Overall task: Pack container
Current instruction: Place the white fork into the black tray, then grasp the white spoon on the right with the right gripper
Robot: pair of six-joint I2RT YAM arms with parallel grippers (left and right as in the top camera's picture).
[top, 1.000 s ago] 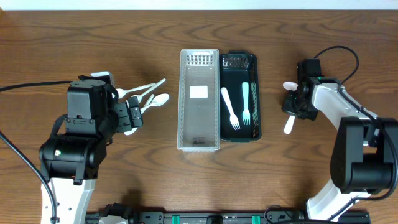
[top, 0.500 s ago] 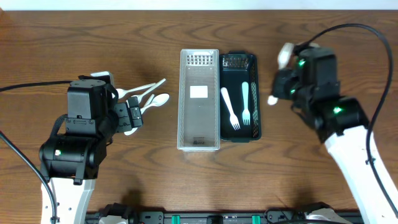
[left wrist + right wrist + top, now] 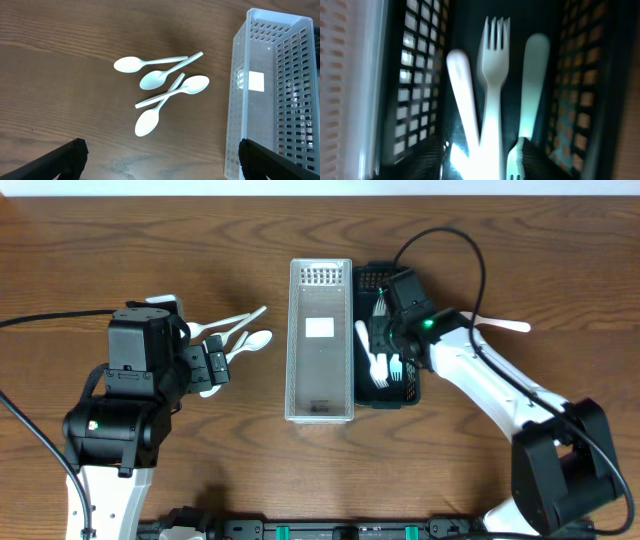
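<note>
A clear slotted container (image 3: 320,395) stands at the table's centre, with a black container (image 3: 412,385) against its right side. White plastic forks (image 3: 492,75) lie lengthwise in the black one. My right gripper (image 3: 386,348) hangs low over them. In the right wrist view its jaws (image 3: 485,162) stand apart on either side of a fork handle, not pinching it. Several white spoons (image 3: 238,335) lie crossed on the wood left of the clear container (image 3: 270,90). My left gripper (image 3: 161,165) hovers open beside the spoons (image 3: 162,92), holding nothing.
A single white utensil (image 3: 503,326) lies on the wood to the right of the black container. The right arm's cable (image 3: 450,240) loops above the containers. The left arm's body (image 3: 130,390) fills the left side of the table.
My right arm has swung from the table's right side to over the black container and its jaws have opened. A white fork it carried now lies among the others. The left arm has not moved.
</note>
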